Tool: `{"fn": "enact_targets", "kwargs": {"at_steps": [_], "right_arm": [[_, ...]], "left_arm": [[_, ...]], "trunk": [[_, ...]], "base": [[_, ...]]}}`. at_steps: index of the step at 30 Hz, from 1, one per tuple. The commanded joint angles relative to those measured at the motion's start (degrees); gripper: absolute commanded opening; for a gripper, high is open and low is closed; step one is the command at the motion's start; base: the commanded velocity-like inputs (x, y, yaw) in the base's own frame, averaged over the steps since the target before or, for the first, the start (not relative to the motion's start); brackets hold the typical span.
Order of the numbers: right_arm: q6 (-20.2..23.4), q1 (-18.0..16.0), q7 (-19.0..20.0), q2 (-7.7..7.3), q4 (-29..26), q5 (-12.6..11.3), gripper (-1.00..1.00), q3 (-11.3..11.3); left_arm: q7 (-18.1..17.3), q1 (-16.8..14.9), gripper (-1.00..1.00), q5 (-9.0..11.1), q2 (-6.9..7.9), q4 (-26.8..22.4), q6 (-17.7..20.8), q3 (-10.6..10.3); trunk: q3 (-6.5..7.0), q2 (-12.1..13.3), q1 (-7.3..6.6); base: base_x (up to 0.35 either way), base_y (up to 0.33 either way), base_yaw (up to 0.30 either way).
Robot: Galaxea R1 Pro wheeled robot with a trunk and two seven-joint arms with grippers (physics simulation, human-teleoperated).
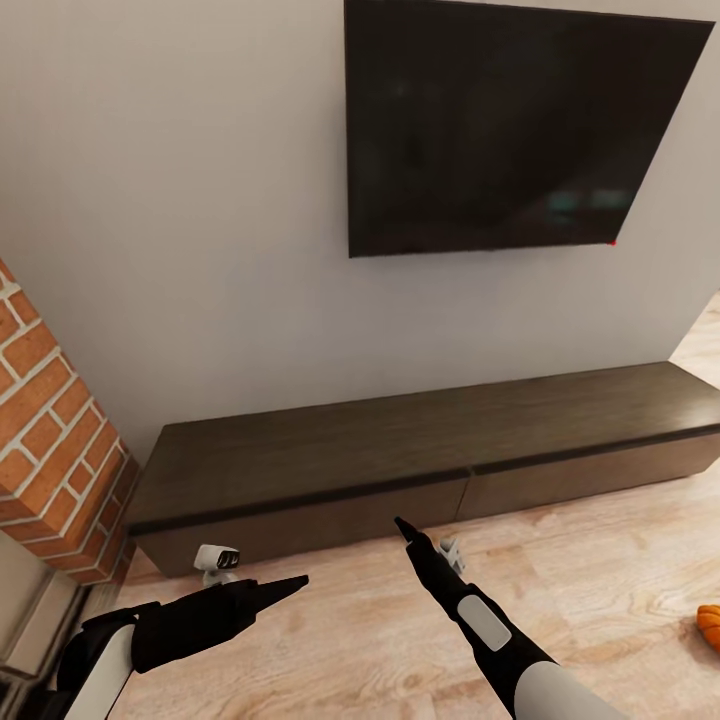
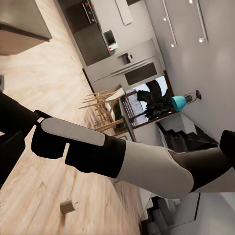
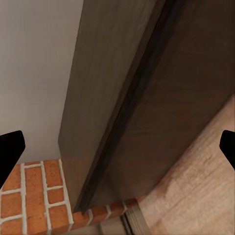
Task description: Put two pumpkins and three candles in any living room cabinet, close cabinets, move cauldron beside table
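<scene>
Both empty: right gripper (image 3: 117, 147) spread wide, facing cabinet (image 3: 147, 98).

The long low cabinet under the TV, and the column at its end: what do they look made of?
The long low dark-brown cabinet looks like wood or wood veneer with a matte finish: faint grain streaks run along its top and plain front panels. The red column beside it looks like brick, rough red blocks with pale mortar joints. As a simulator's render, both are surface looks only.

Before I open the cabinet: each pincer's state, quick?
Left pincer: open, holding nothing.
Right pincer: open, holding nothing.
</scene>
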Motion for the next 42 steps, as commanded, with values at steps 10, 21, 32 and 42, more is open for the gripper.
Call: {"fn": "enact_targets", "kwargs": {"at_steps": [10, 21, 32, 42], "right_arm": [[0.1, 0.0, 0.1, -0.03, -0.1, -0.3, 1.00, 0.2], [0.4, 0.0, 1.8, -0.10, -0.2, -0.2, 1.00, 0.3], [0.9, 0.0, 8.7, -0.07, 0.2, -0.7, 1.00, 0.3], [0.8, 0.0, 8.8, -0.03, 0.2, -0.7, 1.00, 0.3]], "left_arm": [[0.0, 0.0, 1.00, 0.2, 0.04, 0.0, 0.3, -0.1], [0.0, 0.0, 1.00, 0.2, -0.05, 0.0, 0.3, -0.1], [0.0, 0.0, 1.00, 0.2, -0.20, -0.1, 0.3, -0.1], [0.0, 0.0, 1.00, 0.2, -0.31, -0.1, 0.3, -0.2]], "trunk": [[-1.84, -4.0, 2.20], [-3.82, -8.5, 4.61], [-5.79, -12.9, 7.03], [-7.59, -16.9, 9.23]], "base": [[0.000, 0.000, 0.000], [0.000, 0.000, 0.000], [0.000, 0.000, 0.000], [0.000, 0.000, 0.000]]}}
